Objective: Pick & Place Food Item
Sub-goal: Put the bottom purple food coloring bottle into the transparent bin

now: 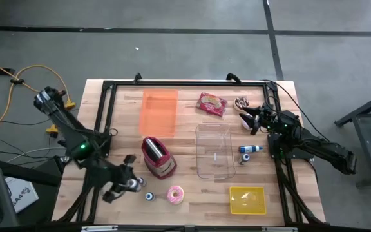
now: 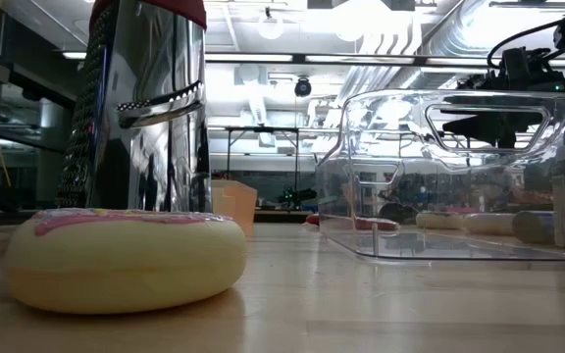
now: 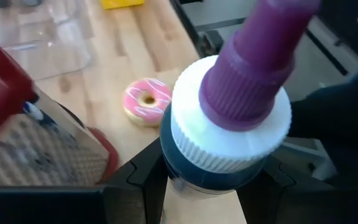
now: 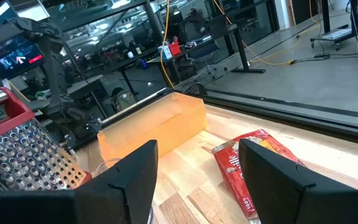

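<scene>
My left gripper is over the table's near left corner, shut on a small bottle that has a dark body, a white ribbed cap and a purple nozzle. A pink-iced donut lies flat on the wood near the front edge, to the gripper's right; the left wrist view shows the donut past the bottle. A red snack packet lies at the far side. My right gripper waits open at the far right, and nothing is between the fingers of that gripper. My left gripper pinches the bottle's dark body just under the white cap, one finger on each side. The bottle lies along the fingers, its purple nozzle pointing back toward the wrist. It is lifted clear of the table.
A steel grater with a red handle stands just right of the left gripper. A clear plastic bin sits mid-table and an orange bin behind it. A yellow tray, a small blue bottle and a small blue thing also lie there.
</scene>
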You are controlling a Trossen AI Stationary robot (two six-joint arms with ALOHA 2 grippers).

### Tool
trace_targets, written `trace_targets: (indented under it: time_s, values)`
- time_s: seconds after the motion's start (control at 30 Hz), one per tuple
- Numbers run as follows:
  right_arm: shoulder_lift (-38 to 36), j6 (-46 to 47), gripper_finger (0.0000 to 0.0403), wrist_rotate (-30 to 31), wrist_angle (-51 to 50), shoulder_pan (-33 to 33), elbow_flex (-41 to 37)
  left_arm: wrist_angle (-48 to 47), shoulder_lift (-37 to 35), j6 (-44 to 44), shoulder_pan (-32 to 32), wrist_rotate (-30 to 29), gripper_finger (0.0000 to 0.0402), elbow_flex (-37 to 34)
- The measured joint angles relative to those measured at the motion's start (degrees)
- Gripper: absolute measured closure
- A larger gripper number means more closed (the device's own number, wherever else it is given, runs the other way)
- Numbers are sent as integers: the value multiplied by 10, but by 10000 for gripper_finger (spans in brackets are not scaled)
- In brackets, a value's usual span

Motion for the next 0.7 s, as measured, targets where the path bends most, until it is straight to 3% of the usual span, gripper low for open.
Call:
trace_targets:
  time_s: [0.3,0.7]
  values:
    - [0,0,192,0,0,0,0,-11,65,55,101,58,252,80]
    - [0,0,192,0,0,0,0,-66,71,49,119,61,252,165]
